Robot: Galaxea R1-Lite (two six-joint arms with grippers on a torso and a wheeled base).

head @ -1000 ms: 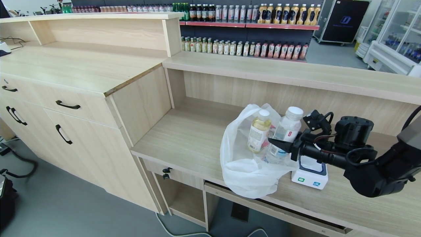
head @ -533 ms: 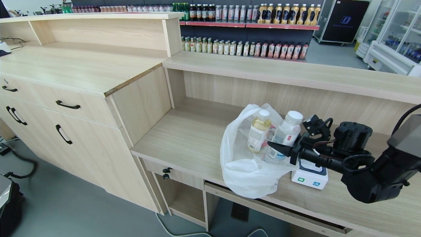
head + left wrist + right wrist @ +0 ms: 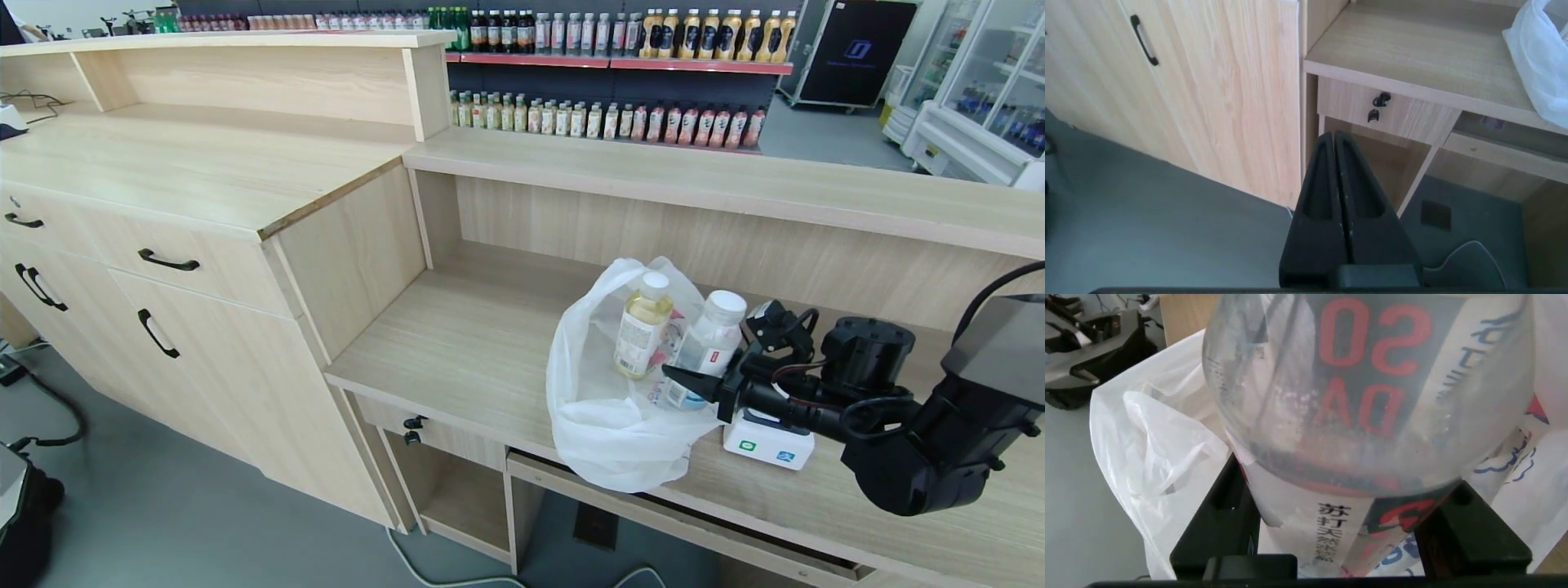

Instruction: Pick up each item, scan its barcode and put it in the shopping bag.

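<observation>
The shopping bag (image 3: 600,429) sits at the near edge of the bench (image 3: 457,343), and its bottom sags a little over that edge. From the bag the wood runs left to an upright side panel (image 3: 359,253) and far to the back wall, under an overhanging ledge (image 3: 694,175).

The right pincer (image 3: 694,369) is clamped on a clear white-capped bottle (image 3: 707,343), which leans in the bag's open mouth just right of a yellow drink bottle (image 3: 645,325). The far finger is hidden behind the clear bottle. The right wrist view shows both fingers flanking the bottle with white plastic around it; whether its base rests on anything cannot be told.

A white scanner box (image 3: 767,441) stands just right of the bag, partly covered by the arm.

The left pincer (image 3: 1333,147), fingers pressed together, hangs low over the grey floor before a small keyed drawer (image 3: 1384,114).
</observation>
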